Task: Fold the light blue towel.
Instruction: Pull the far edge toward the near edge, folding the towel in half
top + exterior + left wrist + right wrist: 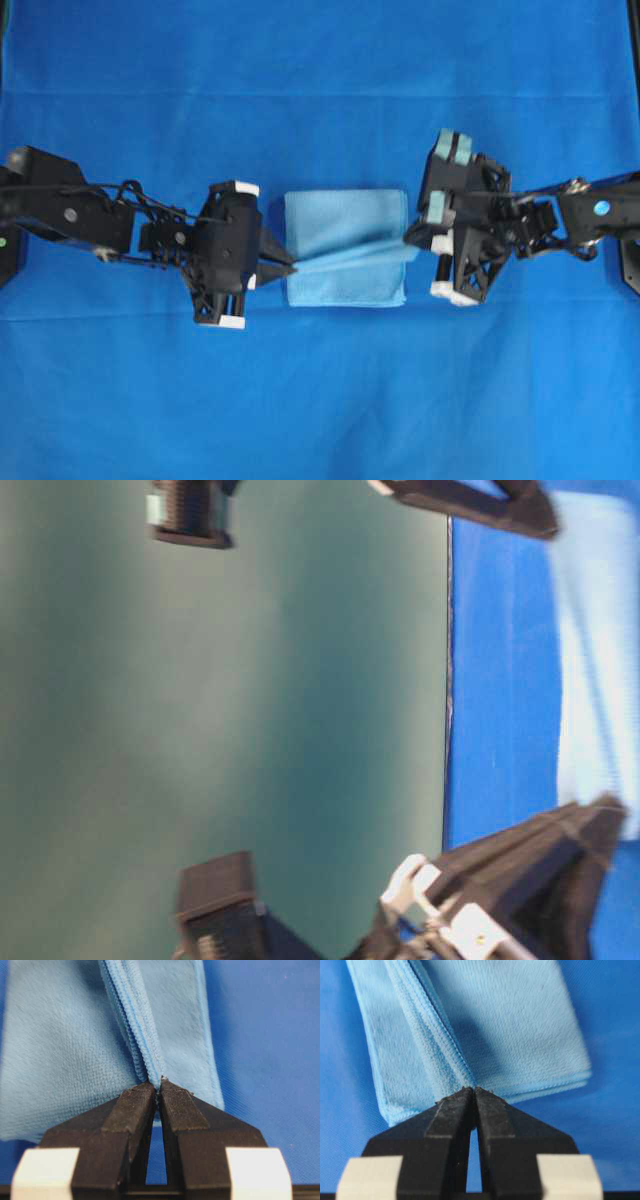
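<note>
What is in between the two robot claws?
The light blue towel, seen from overhead. The left gripper and right gripper each pinch one end of its raised edge.

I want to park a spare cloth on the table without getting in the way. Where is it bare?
The blue table covering lies bare in wide bands above and below the arms. The middle row is crowded: left gripper and right gripper, jaws shut, flank the light blue towel.

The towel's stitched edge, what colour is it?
The light blue towel has a slightly deeper blue hem, clearest in the left wrist view.
</note>
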